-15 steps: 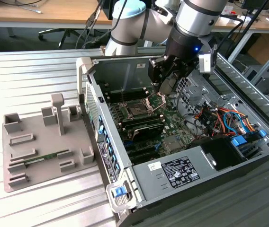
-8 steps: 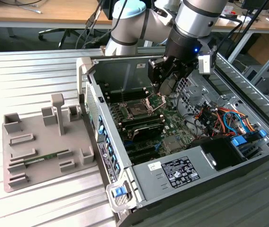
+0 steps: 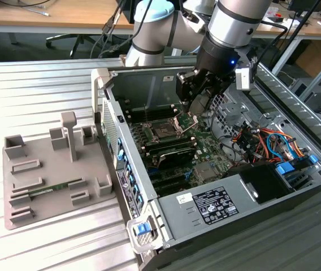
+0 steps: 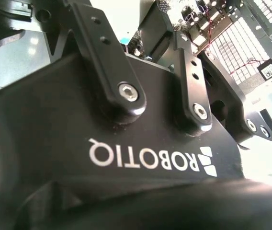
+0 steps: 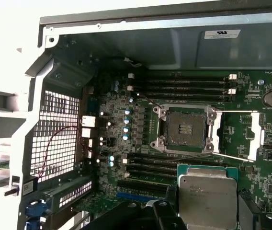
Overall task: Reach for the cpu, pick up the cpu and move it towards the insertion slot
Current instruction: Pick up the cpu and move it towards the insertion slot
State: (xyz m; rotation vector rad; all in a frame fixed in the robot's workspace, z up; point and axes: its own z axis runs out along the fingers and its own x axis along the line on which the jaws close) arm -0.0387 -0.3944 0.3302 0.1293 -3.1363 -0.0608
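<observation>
cpu [image 5: 208,195] just beside insertion slot [image 5: 186,130]

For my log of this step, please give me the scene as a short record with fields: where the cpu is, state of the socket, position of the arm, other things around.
cpu: silvery chip, held at the gripper, close to the socket but not in it
insertion slot: socket empty, dark centre exposed, metal frame swung open to the side
gripper: inside the open computer case, above the motherboard
memory slots: long black slots beside the socket
outside the case: grey holder tray on the exterior view's left, with a green memory stick in it
</observation>
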